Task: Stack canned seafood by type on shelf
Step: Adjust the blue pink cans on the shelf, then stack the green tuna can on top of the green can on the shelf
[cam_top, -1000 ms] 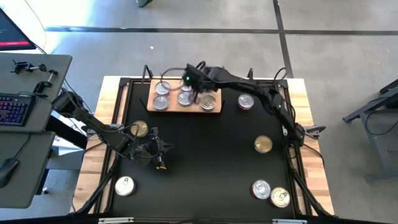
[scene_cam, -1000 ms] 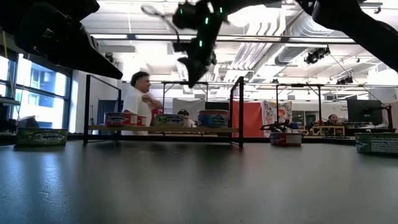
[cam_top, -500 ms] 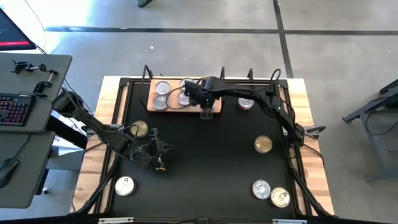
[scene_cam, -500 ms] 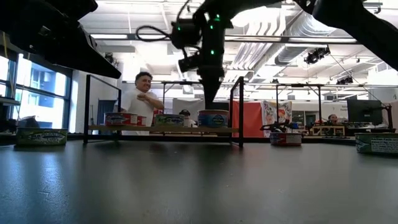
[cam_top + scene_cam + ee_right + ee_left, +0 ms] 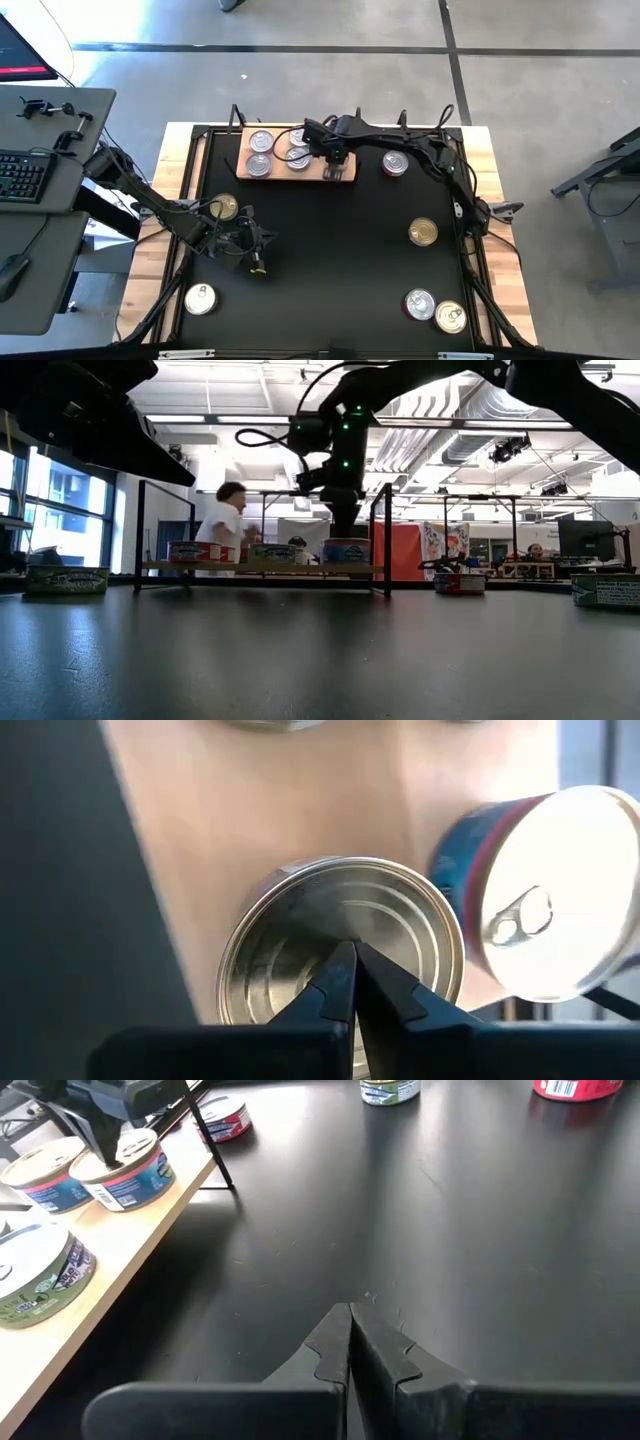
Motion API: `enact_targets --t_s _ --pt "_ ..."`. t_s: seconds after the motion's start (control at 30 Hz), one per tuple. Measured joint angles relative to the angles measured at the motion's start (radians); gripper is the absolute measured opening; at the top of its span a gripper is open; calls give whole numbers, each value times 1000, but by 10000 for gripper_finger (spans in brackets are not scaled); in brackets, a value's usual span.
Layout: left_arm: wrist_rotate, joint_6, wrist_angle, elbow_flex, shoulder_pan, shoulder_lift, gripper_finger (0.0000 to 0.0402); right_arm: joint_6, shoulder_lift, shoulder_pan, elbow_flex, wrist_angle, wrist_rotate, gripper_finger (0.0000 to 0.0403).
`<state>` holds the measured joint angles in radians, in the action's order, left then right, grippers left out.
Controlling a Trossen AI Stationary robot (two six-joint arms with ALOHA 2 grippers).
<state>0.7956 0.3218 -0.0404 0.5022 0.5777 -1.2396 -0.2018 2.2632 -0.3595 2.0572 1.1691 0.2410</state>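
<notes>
The shelf (image 5: pixel 280 175) is a light wooden slab at the mat's far edge, carrying several flat tins. The tin at its right end (image 5: pixel 290 930) stands on the wood with a ringed silver top. My right gripper (image 5: pixel 350 950) is shut and points down at that top. Beside it stands a blue-and-red tin with a pull-tab lid (image 5: pixel 540 920). More tins stand on the shelf's left part (image 5: pixel 260 152). My left gripper (image 5: pixel 258 265) is shut above the black mat at the near left, holding nothing. My right gripper comes from above, pointing steeply down, and its shut fingertips (image 5: pixel 345 532) meet the middle of the tin's top (image 5: pixel 345 925). The tin stands upright on the shelf's right end. Nothing is between the fingers.
Loose tins stand on the black mat: one by the left arm (image 5: pixel 224 207), one near left (image 5: pixel 200 298), one right of the shelf (image 5: pixel 395 163), one mid right (image 5: pixel 423 232) and two near right (image 5: pixel 435 310). A person walks in the room behind (image 5: pixel 222 520).
My right gripper has come down from above the shelf's middle toward its right end and tipped steeper, ending with its shut tips on the tin there. That tin has been pushed back a little; the other tins have stayed in place.
</notes>
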Motion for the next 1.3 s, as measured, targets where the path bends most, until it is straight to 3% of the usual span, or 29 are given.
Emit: enact_targets --t_s 0.57,0.67,0.87,1.1,1.3 --pt "0 1 -2 0 0 0 0 21 10 11 128 43 3 0" --pt "0 6 -2 0 1 0 0 62 10 33 149 -26 9 0" --pt "7 14 -1 0 63 1 0 36 9 202 99 -250 -34 0" --pt "145 62 1 9 217 58 0 58 9 430 -50 -465 1 0" --pt "324 61 24 15 322 134 0 293 8 591 -179 -343 86 0"
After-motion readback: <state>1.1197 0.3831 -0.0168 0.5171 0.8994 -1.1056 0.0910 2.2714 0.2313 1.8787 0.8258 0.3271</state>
